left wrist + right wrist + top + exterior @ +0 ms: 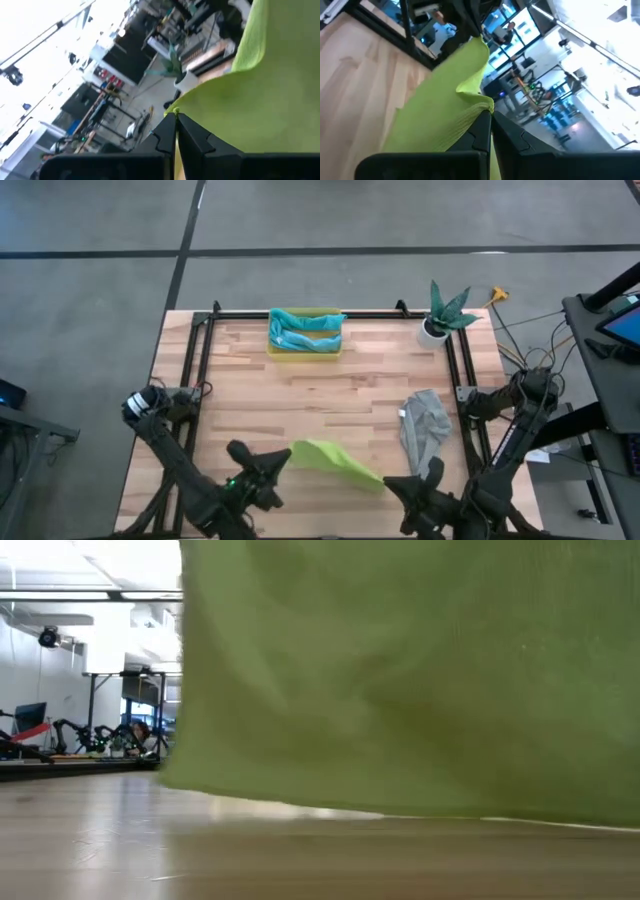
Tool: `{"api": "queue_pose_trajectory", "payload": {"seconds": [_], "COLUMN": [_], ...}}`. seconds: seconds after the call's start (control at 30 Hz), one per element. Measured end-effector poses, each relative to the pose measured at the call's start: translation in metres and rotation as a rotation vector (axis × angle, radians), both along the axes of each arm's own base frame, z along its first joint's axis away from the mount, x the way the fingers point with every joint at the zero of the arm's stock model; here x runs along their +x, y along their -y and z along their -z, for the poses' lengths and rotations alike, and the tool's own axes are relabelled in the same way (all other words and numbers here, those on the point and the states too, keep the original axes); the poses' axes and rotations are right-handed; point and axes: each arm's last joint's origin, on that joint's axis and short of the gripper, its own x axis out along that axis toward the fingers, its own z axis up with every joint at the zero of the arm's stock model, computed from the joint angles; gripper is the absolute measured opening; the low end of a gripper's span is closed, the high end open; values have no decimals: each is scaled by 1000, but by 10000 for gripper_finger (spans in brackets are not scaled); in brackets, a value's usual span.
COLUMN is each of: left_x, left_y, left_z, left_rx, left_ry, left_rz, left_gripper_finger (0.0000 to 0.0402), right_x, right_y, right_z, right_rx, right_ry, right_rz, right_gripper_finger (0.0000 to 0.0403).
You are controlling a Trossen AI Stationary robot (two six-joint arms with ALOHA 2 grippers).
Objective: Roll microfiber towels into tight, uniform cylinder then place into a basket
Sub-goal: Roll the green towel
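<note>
Both tools (pixel 283 457) (pixel 388 481) pinch the lime green towel's (pixel 335 459) end corners.

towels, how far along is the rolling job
Done: teal and light blue towels lie in the basket. In hand: the left gripper and right gripper each pinch an end of the green towel, lifted and unrolled. Left: the grey towel, crumpled on the table.

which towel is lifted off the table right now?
The lime towel, stretched between both pincers at the near edge. The grey one lies crumpled on the table; the others sit in the basket.
</note>
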Motion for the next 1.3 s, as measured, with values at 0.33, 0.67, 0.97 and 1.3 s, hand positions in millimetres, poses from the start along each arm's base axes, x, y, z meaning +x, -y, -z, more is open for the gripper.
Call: {"api": "queue_pose_trajectory", "payload": {"seconds": [0.33, 0.67, 0.97, 1.3], "left_x": [-24, -19, -33, -43], "left_y": [22, -19, -68, -100], "left_z": [-2, 17, 40, 82], "left_rx": [4, -103, -198, -306], "left_ry": [42, -117, -141, -61], "left_rz": [85, -57, -209, -294], "left_gripper_finger": [0, 0, 0, 0], "right_x": [8, 36, 52, 62], "right_y": [-3, 63, 128, 188], "right_z": [8, 33, 69, 100], "right_rx": [-136, -156, -183, -6], "right_ry": [33, 10, -34, -150], "right_rz": [101, 273, 451, 656], "right_gripper_finger": [9, 9, 9, 9]}}
